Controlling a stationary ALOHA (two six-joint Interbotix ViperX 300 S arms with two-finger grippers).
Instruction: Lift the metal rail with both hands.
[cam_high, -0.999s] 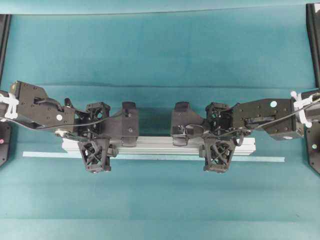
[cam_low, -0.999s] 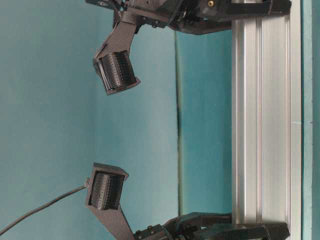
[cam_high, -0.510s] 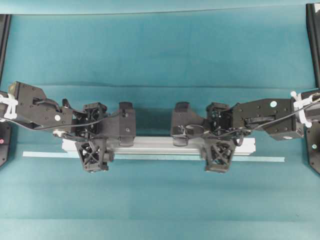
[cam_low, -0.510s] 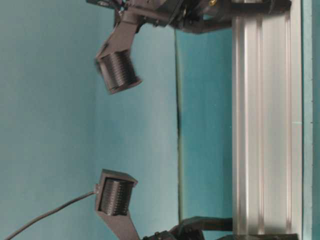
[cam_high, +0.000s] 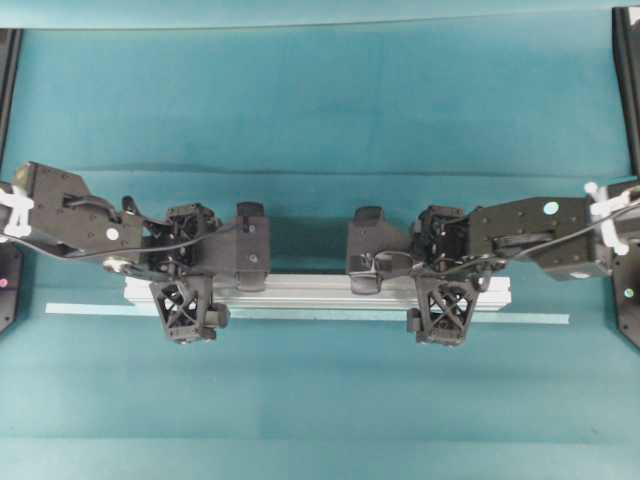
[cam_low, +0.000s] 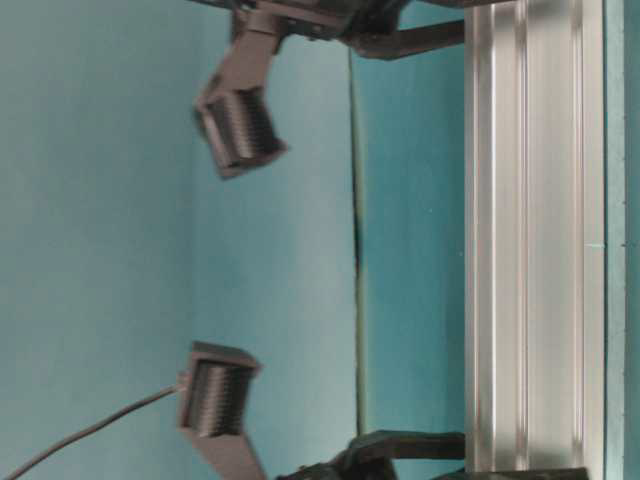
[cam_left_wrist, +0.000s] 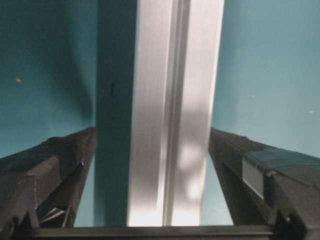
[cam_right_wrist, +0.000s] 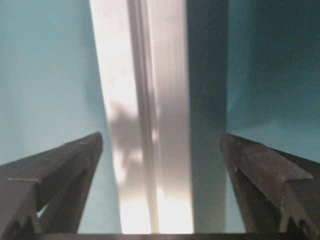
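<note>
Left pincer (cam_high: 186, 268): fingers spread wide, straddling the metal rail (cam_high: 320, 292) near its left end; clear desk shows on both sides between fingers and rail in the left wrist view (cam_left_wrist: 152, 145). A second ago these fingers stood much closer together on the rail.

Right pincer (cam_high: 441, 270): likewise spread apart, astride the rail near its right end, gaps either side in the right wrist view (cam_right_wrist: 160, 145); it too has just opened from a narrower stance.

Meaning, as a judgement: both grips are let go, so the rail is not held and the lift either is over with the rail set down or must be retaken.

Metal rail: one, lying flat on the desk (cam_high: 320, 120), lengthwise across the middle, just beside the tape strip (cam_high: 520, 319).

Count: pincers, two; arms, two; rails, one; tape strips, one; desk with teal cover, one.
</note>
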